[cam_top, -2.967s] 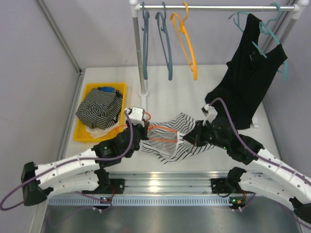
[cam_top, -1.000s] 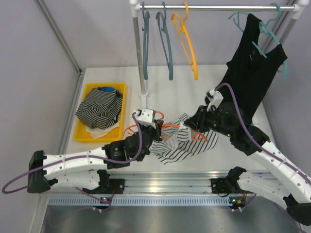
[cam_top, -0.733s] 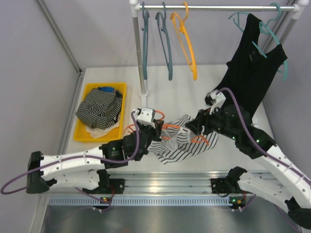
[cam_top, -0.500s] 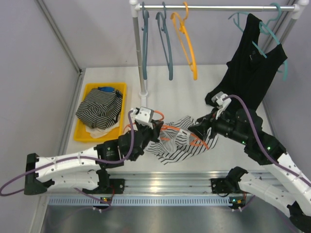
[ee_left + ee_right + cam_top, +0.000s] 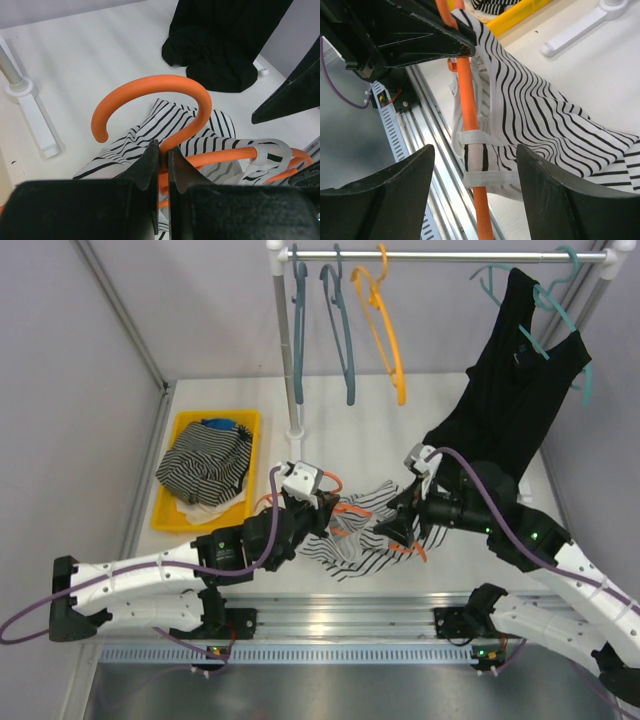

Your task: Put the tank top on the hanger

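Observation:
The tank top [image 5: 365, 542], white with thin black stripes, lies crumpled on the table between both arms. The red-orange hanger [image 5: 348, 508] is partly inside it. My left gripper [image 5: 164, 156] is shut on the hanger's neck just under the hook [image 5: 160, 82], with the tank top [image 5: 167, 120] draped below. In the right wrist view a white-edged strap [image 5: 481, 161] is looped round the hanger's arm [image 5: 467, 95]. My right gripper [image 5: 475, 187] is open, one finger on each side of that strap and touching neither it nor the tank top [image 5: 540, 115]. From above, the right gripper [image 5: 395, 525] hovers over the garment's right half.
A yellow tray [image 5: 170, 502] at the left holds a darker striped garment [image 5: 205, 465]. The rack's rail at the back carries teal hangers [image 5: 340, 330], a yellow-amber hanger [image 5: 385, 335] and a black top [image 5: 515, 390]. Its post base [image 5: 296, 435] stands behind the left gripper. An aluminium rail [image 5: 340, 615] runs along the front edge.
My right gripper has opened and let go of the strap. Its wrist has turned and risen over the garment. The left gripper has kept its hold on the hanger and shifted only slightly.

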